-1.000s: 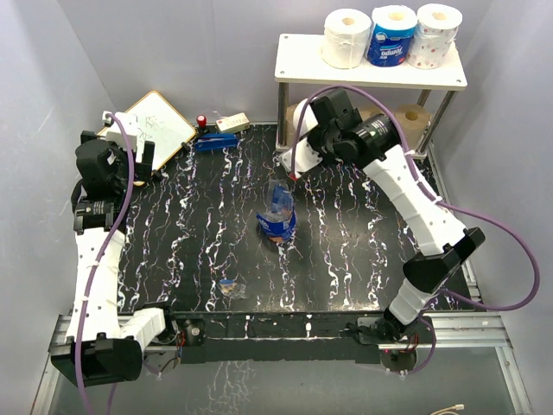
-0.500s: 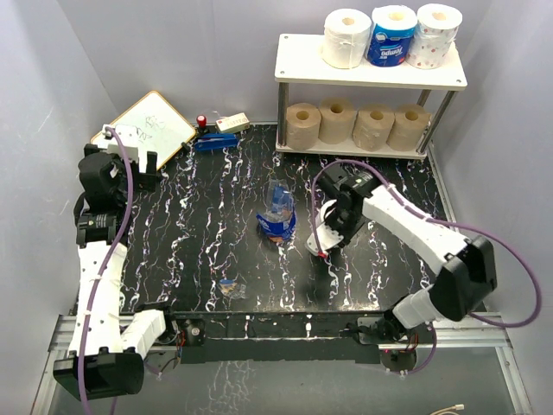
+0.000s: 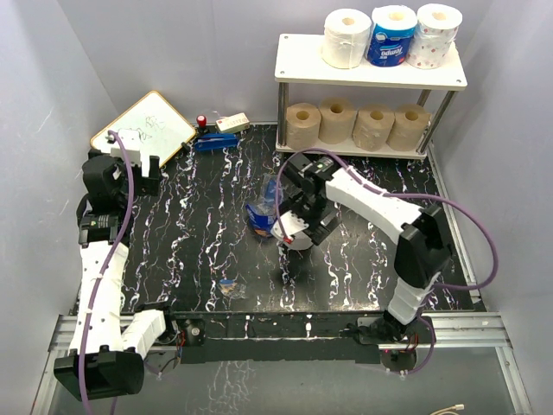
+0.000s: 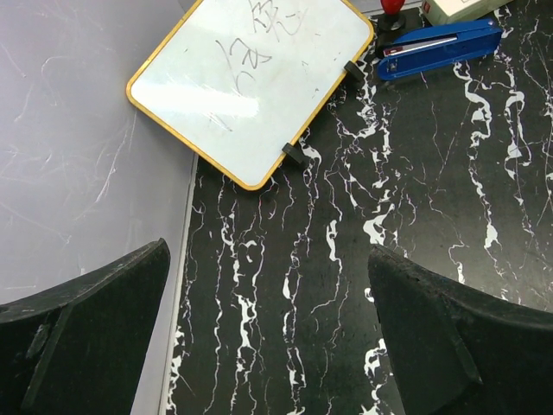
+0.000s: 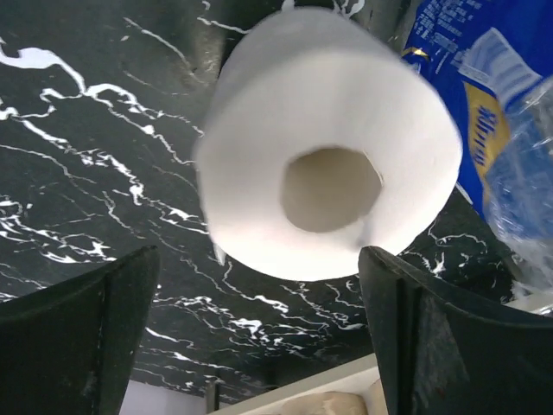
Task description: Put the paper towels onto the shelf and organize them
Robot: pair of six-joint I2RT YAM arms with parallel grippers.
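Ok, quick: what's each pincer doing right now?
Left pincer: open, empty.
Right pincer: open, with a white roll beyond its fingers, apparently not gripped.

High rear overview; two wrist close-ups

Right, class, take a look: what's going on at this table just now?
The right gripper, jaws spread wide, frames a plain white paper-towel roll beside a crumpled blue plastic wrapper on the black marbled table, without gripping it. The two-tier cream-white shelf already carries three rolls on top and four tan-brown rolls below. The left gripper hangs open and empty near the gold-framed whiteboard.
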